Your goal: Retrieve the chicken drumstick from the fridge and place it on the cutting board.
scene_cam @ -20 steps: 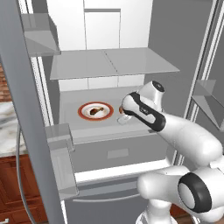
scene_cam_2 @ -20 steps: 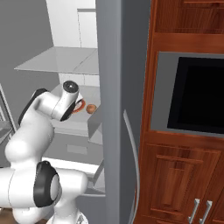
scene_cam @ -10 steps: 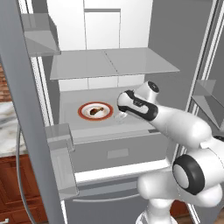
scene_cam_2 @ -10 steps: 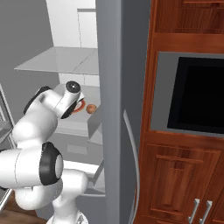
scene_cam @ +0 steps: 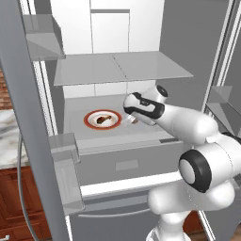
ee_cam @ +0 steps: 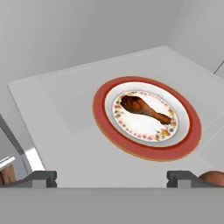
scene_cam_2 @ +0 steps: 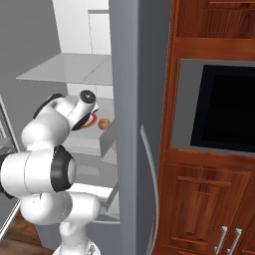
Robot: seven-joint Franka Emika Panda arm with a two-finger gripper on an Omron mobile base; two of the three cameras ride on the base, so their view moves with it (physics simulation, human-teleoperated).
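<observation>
The fridge (scene_cam: 141, 42) stands open, its white inside and grey shelves lit. On its lower shelf the orange-brown chicken drumstick (ee_cam: 144, 108) lies on a red-rimmed white plate (ee_cam: 192, 131), also seen as the drumstick (scene_cam: 104, 118) from the left base. My gripper (ee_cam: 113, 179) hovers above and short of the plate, open, fingertips (ee_cam: 41, 178) wide apart with nothing between them. From the left base the gripper (scene_cam: 128, 118) sits just right of the plate (scene_cam: 89, 120). The cutting board is out of view.
A round brown ball-like food (scene_cam_2: 103, 123) rests on the same shelf right of the plate, close by my hand. A translucent shelf (scene_cam: 122, 68) hangs low overhead. The left door's bins (scene_cam: 66, 155) and the right door (scene_cam_2: 132, 99) flank the opening. Wooden cabinets and a dark oven (scene_cam_2: 224, 109) stand further right.
The arm has reached deeper into the fridge, and the hand has moved left towards the plate. The plate, drumstick and ball have stayed put.
</observation>
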